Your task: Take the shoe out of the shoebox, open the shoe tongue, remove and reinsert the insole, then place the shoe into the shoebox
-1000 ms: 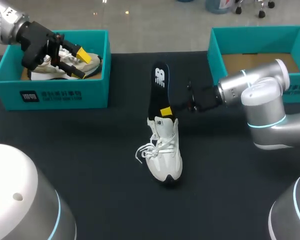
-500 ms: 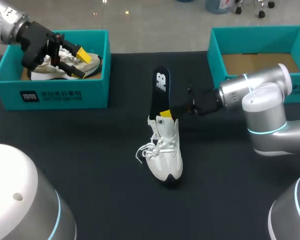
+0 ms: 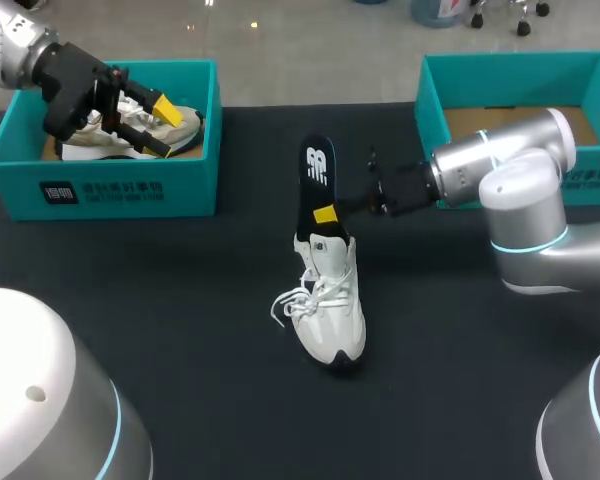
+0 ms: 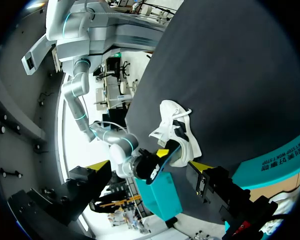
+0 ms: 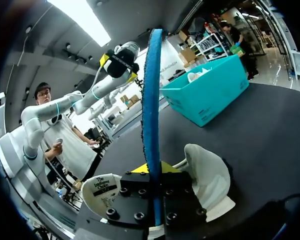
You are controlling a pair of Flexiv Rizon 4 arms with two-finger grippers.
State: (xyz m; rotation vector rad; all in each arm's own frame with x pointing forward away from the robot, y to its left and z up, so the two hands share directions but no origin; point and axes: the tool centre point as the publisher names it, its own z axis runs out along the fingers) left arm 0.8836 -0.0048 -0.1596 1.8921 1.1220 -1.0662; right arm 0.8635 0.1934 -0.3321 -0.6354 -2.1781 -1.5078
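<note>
The white sneaker (image 3: 325,305) stands on the table (image 3: 180,300), unboxed. The right gripper (image 3: 327,215) is clamped on the black insole (image 3: 315,180), whose lower end sits at the shoe opening: insole step in progress. Boxing remains. The left gripper (image 3: 160,127), fingers apart, hangs over the left shoebox (image 3: 130,190).

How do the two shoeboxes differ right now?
The left shoebox holds a beige shoe; the visible floor of the right shoebox is bare cardboard. The left tool hangs over the left shoebox, while my right arm crosses the right shoebox's front wall. Both are teal and open-topped.
</note>
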